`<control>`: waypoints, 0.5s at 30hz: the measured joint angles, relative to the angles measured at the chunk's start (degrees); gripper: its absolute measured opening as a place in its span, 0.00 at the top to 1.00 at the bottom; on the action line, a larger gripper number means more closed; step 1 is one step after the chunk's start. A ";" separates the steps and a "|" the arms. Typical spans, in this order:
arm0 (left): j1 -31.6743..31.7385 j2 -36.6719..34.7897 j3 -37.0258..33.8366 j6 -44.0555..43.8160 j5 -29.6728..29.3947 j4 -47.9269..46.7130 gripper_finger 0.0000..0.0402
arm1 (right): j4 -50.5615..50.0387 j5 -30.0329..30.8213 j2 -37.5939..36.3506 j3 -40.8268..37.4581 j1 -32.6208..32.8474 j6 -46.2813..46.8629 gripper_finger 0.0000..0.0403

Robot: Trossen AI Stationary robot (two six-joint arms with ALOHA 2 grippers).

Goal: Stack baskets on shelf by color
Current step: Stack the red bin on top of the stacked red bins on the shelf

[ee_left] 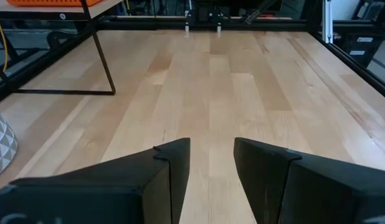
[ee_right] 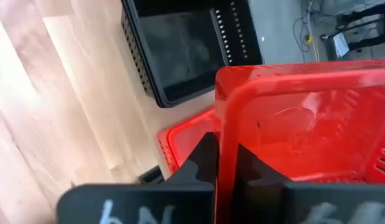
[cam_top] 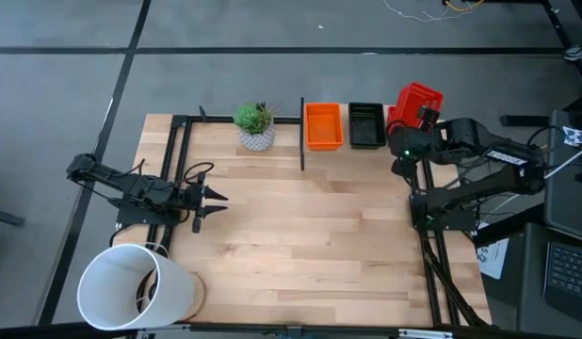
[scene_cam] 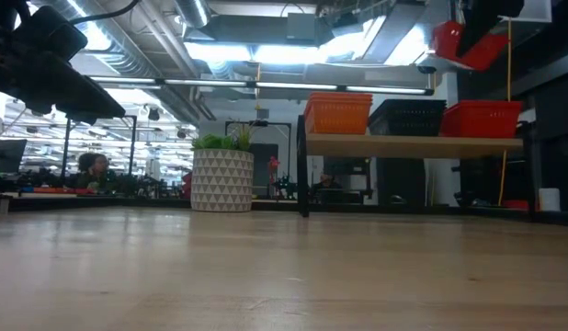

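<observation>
Up high, the right gripper (ee_right: pixel 225 163) pinched a tilted red basket (cam_top: pixel 419 100), hiding the red stack (ee_right: pixel 183 138) beneath; left gripper (ee_left: pixel 211 163) waited part-open, empty.

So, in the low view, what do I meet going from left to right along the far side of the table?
Plant pot → orange baskets → black baskets → red baskets, these three stacks on the shelf. Above the red stack, the right pincer holds one more red basket, tilted.
</observation>
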 joint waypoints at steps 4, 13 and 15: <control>-0.01 0.02 0.00 0.00 -0.01 0.00 0.71 | 1.59 -3.19 0.81 0.00 -2.57 -3.67 1.00; -0.02 0.00 0.00 0.00 -0.02 0.01 0.71 | -0.38 -8.58 4.66 0.00 -8.34 -8.31 1.00; -0.02 0.01 0.00 0.01 -0.02 0.00 0.71 | -0.51 -9.33 5.36 0.00 -9.37 -9.49 1.00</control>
